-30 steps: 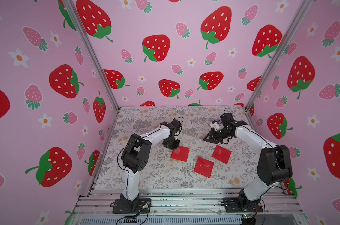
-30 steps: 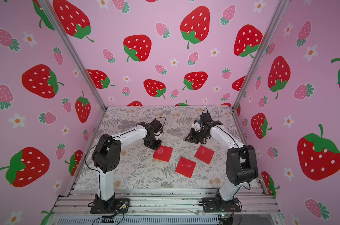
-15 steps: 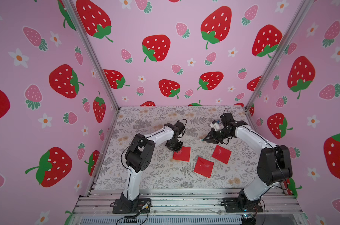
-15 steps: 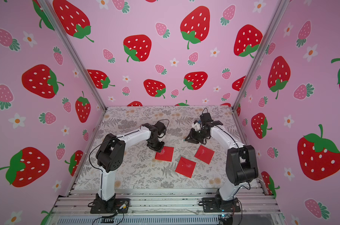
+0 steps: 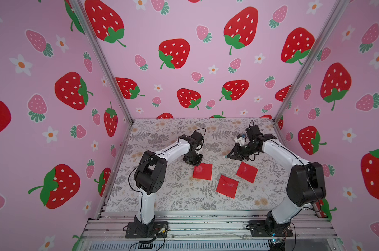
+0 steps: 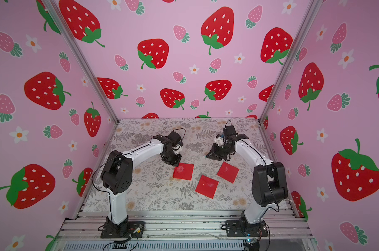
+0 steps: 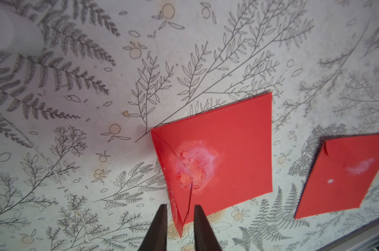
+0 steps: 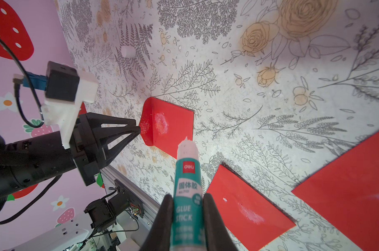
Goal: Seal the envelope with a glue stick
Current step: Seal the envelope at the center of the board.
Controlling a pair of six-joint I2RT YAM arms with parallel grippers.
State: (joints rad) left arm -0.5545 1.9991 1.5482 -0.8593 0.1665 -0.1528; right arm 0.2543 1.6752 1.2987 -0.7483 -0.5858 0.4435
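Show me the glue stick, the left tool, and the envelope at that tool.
glue stick (image 8: 187, 185): right wrist view, teal label.
left tool (image 7: 180, 209): left wrist view, midway between fingertips.
envelope (image 7: 238, 134): left wrist view, plain red face.

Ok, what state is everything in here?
White glue stick with teal label: uncapped, glue extended, clamped in right gripper.
Red square paper envelope on the left: flat, flap partly raised, scuffed whitish glue patch.
Left gripper: jaws slightly apart, straddling that envelope's corner.
Front red envelope: flat, closed, small glue smear.
Red envelope on the right: flat, closed, glue smear.
Small white ribbed cylinder, likely the cap: lying loose, apart from envelopes.
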